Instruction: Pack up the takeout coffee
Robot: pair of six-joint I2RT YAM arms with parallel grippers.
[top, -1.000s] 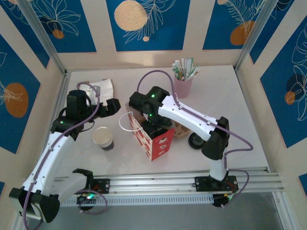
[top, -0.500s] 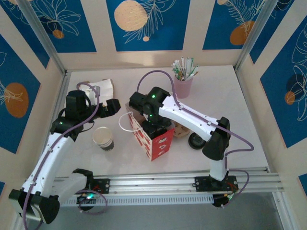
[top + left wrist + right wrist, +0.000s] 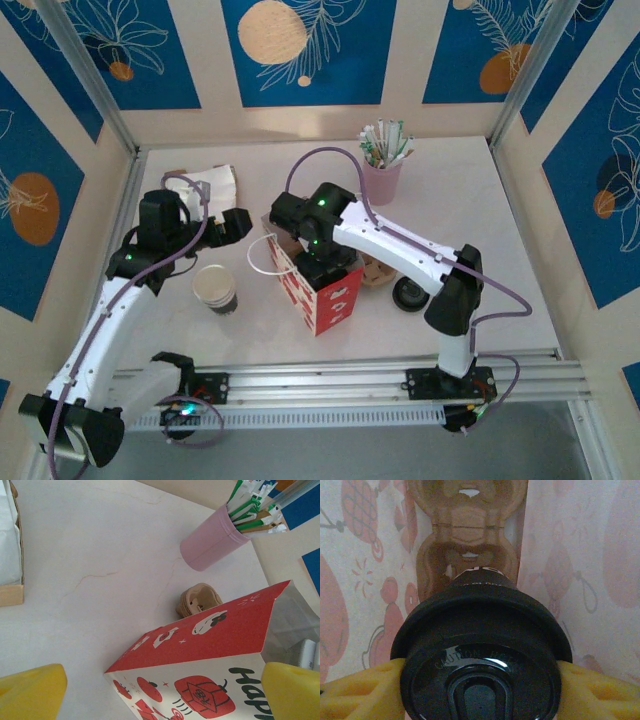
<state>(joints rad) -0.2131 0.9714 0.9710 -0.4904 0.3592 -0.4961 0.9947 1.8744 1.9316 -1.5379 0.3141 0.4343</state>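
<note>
Pinching the lidded takeout coffee (image 3: 482, 655) between the right fingers (image 3: 362, 690), inside the red-and-white bag (image 3: 328, 296), above a cardboard carrier (image 3: 470, 555) at its bottom. Seemingly close to done; left to do: setting down, letting go, withdrawing. Holding the left fingers (image 3: 30, 692) spread wide and empty beside the bag. Counting on the desk (image 3: 480, 220): one bag, one lidless paper cup (image 3: 214, 287), one flat black lid (image 3: 408, 294), one pink cup of sticks (image 3: 381, 182), apparently one second carrier (image 3: 199, 599).
</note>
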